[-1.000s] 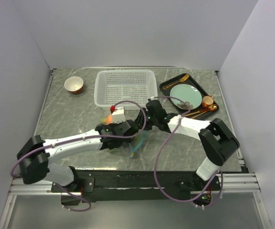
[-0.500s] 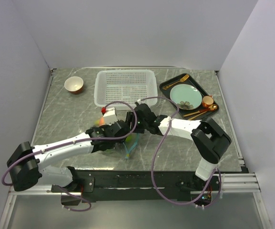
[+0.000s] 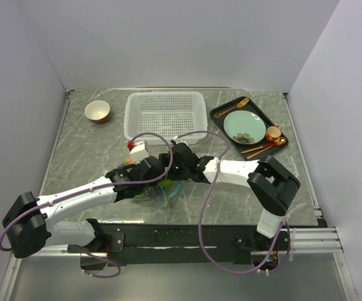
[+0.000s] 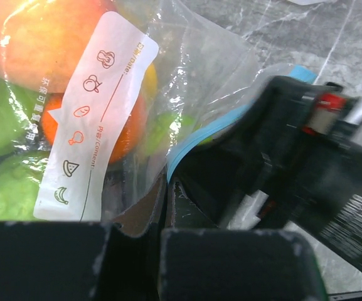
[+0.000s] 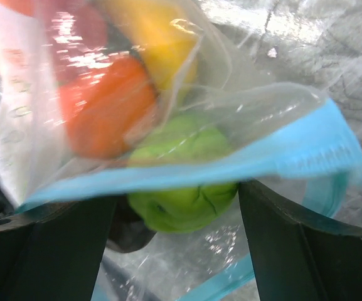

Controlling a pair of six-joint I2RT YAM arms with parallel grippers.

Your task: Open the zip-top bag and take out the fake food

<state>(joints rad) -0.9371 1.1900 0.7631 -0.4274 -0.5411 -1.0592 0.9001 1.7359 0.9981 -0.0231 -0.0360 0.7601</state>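
Top external view showed the grey marbled bench [image 3: 86, 144], with a white perforated plastic basket [image 3: 165, 113] at 12 o'clock. Both arms met mid-bench over the clear crinkly zip-top bag [image 3: 168, 191] with its teal-blue strip, at 6 o'clock from the basket. Jaws of the left gripper [image 4: 166, 188] were clenched on the bag's film. Jaws of the right gripper [image 5: 175, 191] stood spread wide, released, with the strip lying across them. Small plastic fruits [image 5: 108, 113], orange, yellow and green, sat inside the bag.
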